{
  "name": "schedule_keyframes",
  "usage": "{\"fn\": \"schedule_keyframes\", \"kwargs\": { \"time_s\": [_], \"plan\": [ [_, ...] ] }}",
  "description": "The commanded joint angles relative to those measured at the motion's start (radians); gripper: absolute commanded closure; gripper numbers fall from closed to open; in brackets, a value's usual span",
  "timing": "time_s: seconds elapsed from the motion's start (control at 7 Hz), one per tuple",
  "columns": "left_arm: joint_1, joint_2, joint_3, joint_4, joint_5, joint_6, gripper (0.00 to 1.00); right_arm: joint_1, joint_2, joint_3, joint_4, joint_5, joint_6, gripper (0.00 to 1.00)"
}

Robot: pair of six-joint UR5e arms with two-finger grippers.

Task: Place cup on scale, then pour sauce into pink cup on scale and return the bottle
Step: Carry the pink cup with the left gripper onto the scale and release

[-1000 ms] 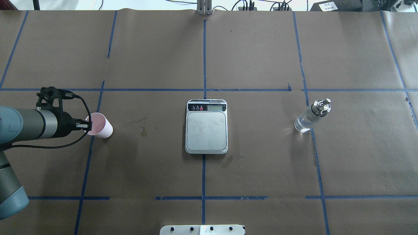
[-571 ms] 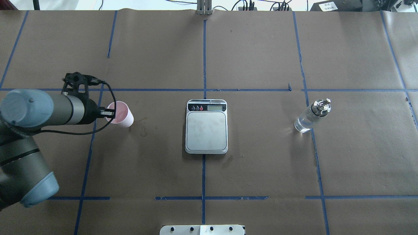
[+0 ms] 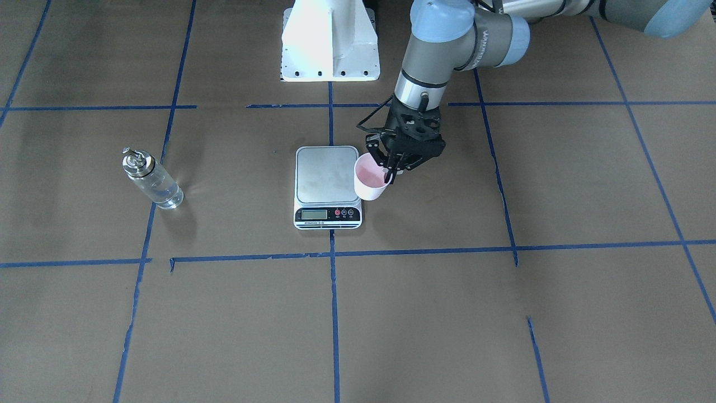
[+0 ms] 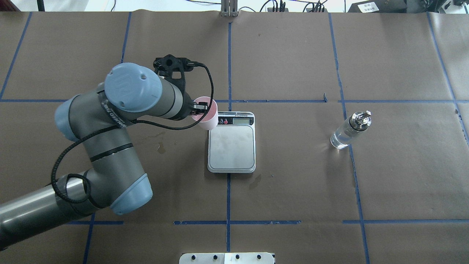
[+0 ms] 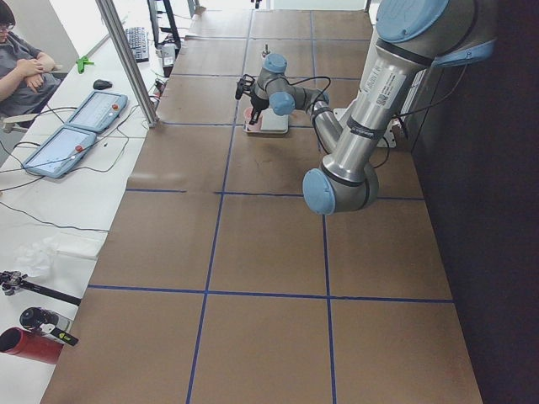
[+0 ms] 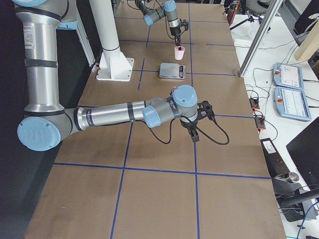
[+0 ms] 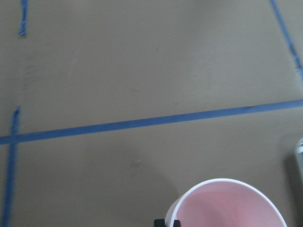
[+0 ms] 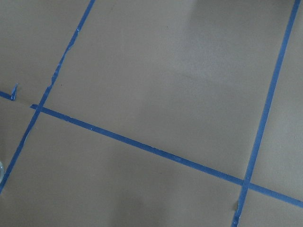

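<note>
My left gripper (image 4: 198,108) is shut on the rim of the pink cup (image 4: 207,114) and holds it upright above the table. The cup hangs at the far left corner of the silver scale (image 4: 231,145), beside its platform. In the front view the cup (image 3: 370,180) and gripper (image 3: 388,171) are at the scale's (image 3: 326,174) right edge. The left wrist view shows the cup's pink inside (image 7: 229,205). The clear bottle (image 4: 349,131) with its silver cap stands upright far to the right. My right gripper (image 6: 194,135) shows only in the right side view; it is empty, but I cannot tell whether it is open or shut.
The brown paper table has blue tape lines. A small wet stain (image 4: 160,148) lies left of the scale. The white robot base (image 3: 330,42) stands on the near side of the scale. A person (image 5: 21,63) sits by tablets beyond the table's far edge.
My left arm has carried the cup from the table's far left, to the right and a little farther away, up to the scale's corner. The bottle and the scale have not moved.
</note>
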Motion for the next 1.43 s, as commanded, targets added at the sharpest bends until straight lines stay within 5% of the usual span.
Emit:
{"fn": "schedule_keyframes", "kwargs": {
  "time_s": [0.0,0.29,0.71,1.0,1.14,1.29],
  "plan": [
    [0.054,-0.071,0.043,0.008,0.024,-0.044,0.97,0.001,-0.002,-0.001,0.0,-0.002,0.0,0.0],
    [0.095,-0.08,0.066,0.005,0.08,-0.042,0.94,0.001,0.0,0.0,0.0,0.0,0.0,0.0],
    [0.096,-0.082,0.076,0.005,0.082,-0.036,0.75,0.001,0.0,0.0,0.0,-0.002,0.0,0.0],
    [0.096,-0.08,0.091,0.001,0.082,-0.031,0.75,0.001,0.0,0.0,0.0,-0.002,0.0,0.0],
    [0.096,-0.075,0.08,0.003,0.084,-0.028,0.52,0.001,0.001,0.0,0.0,-0.002,0.0,0.0],
    [0.093,-0.072,0.073,0.006,0.081,0.013,0.01,0.001,0.002,0.0,0.0,-0.002,0.0,0.0]
  ]
}}
